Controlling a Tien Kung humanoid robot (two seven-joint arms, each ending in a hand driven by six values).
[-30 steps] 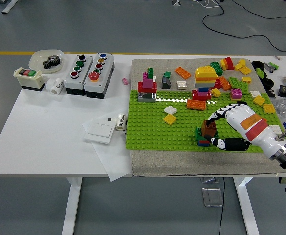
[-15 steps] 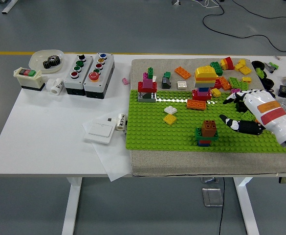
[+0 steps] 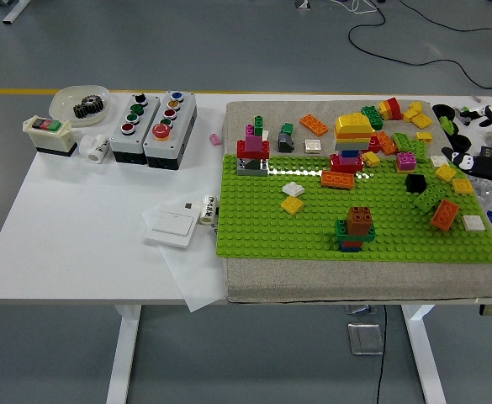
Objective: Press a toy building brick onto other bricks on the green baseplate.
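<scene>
Toward the left edge of the surface [image 3: 77,227] sit two button boxes [image 3: 153,119] and a bowl holding a gear [image 3: 82,103], none of them part of the job. On the green baseplate [image 3: 262,227], near its far left corner, stands a red and pink stack [image 3: 252,151]; toward the middle of its near edge a brown brick [image 3: 361,219] sits squarely on a green and dark stack [image 3: 354,237], studs up and seemingly seated flush, so the pressing step looks done (how firmly it is locked the head view cannot show). Beyond it, a tall yellow-topped tower [image 3: 352,141] rises at the baseplate's far edge, with loose bricks scattered to the right. Nothing touches the brown brick. At the surface's far right corner the right hand [image 3: 481,135] is only partly in frame, well apart from the stack, holding no brick that I can see; whether its fingers are spread or curled I cannot tell. The left arm is not visible.
</scene>
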